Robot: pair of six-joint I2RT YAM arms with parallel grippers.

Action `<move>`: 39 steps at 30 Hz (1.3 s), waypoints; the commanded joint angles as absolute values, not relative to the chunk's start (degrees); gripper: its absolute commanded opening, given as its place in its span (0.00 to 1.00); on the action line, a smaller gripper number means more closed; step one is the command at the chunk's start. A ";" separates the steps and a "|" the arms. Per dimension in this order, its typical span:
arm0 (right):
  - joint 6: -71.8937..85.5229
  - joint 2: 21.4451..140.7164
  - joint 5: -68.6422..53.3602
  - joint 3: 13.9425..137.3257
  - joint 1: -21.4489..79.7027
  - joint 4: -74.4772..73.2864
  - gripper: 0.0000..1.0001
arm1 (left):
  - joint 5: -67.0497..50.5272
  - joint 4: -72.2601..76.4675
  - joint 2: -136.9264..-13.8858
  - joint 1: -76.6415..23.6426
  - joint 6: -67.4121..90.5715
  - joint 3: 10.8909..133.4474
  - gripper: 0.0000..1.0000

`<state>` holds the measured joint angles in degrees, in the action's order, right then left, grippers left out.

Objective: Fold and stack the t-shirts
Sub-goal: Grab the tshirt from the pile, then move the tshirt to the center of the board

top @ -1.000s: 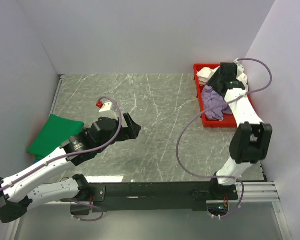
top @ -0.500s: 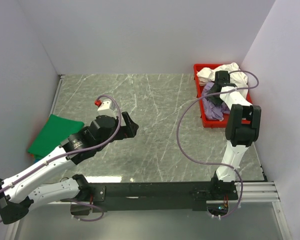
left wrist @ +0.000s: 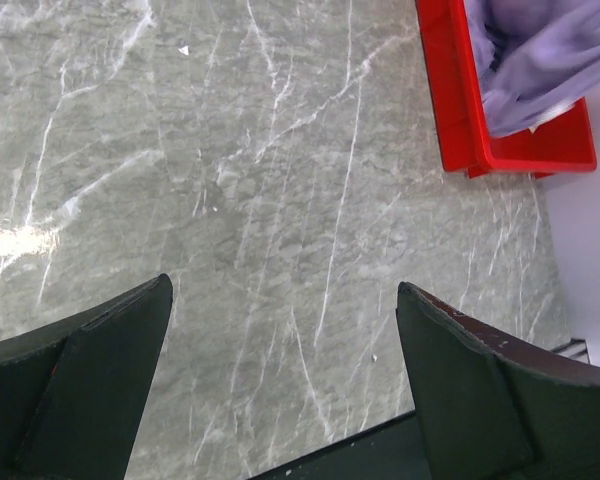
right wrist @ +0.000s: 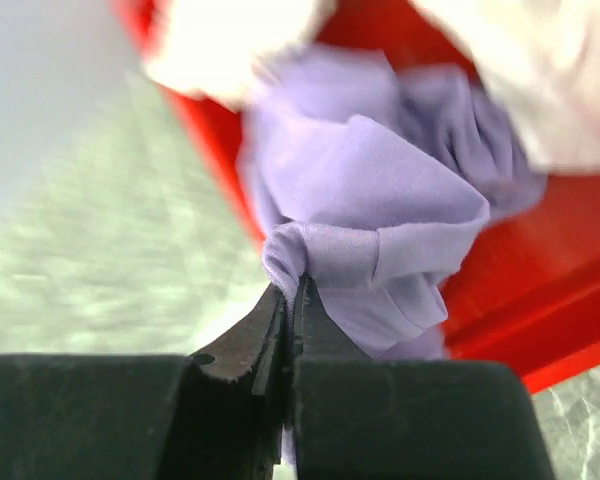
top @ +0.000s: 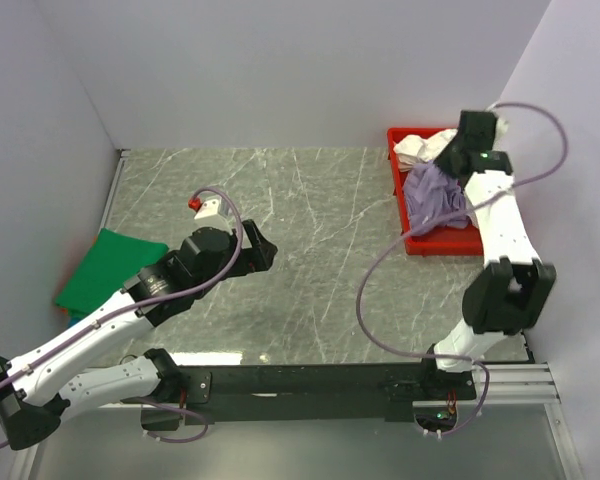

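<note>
Your right gripper [right wrist: 292, 292] is clamped on a fold of the lavender t-shirt [right wrist: 380, 200], which bunches just ahead of its tips, over the red tray [right wrist: 540, 340]. Beyond it lies the white t-shirt [right wrist: 540, 70]. Your left gripper [left wrist: 283, 290] has its fingers spread wide above the table [left wrist: 230, 180].

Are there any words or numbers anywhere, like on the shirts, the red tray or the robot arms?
None: no word, number, brand or sign can be read in any view.
The lavender t-shirt, white t-shirt, green t-shirt and red tray are all plain.
The robot arms show no label that can be made out.
</note>
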<state>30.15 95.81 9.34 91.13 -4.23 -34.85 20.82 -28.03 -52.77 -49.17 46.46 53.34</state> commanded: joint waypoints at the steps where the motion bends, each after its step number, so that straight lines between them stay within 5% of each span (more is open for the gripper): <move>1: 29.09 85.18 9.32 99.74 -1.85 -36.73 0.00 | 19.87 -23.74 -53.17 -47.64 48.51 52.12 0.99; 14: 29.70 74.46 -1.04 127.70 15.02 -31.93 0.00 | 16.00 -19.51 -53.35 -42.63 51.24 49.22 1.00; 28: 37.97 72.51 -16.87 103.12 15.29 -15.65 0.00 | 14.94 -17.76 -54.14 -41.31 52.38 45.79 0.99; 31: 37.88 75.05 -16.88 95.47 13.45 -14.77 0.12 | 14.07 -16.88 -55.28 -40.78 52.91 44.74 0.99; 35: 34.21 82.68 -13.11 91.94 10.81 -24.74 0.46 | 13.97 -18.10 -57.13 -40.43 53.17 43.95 0.99; 39: 31.30 78.94 -7.48 79.66 11.95 -24.18 0.55 | 11.61 -16.01 -57.22 -40.43 53.17 39.83 0.94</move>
<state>34.63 85.14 -11.46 83.99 11.22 -22.70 14.06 -18.87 -57.28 -40.62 52.51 42.41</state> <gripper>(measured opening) 0.541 0.951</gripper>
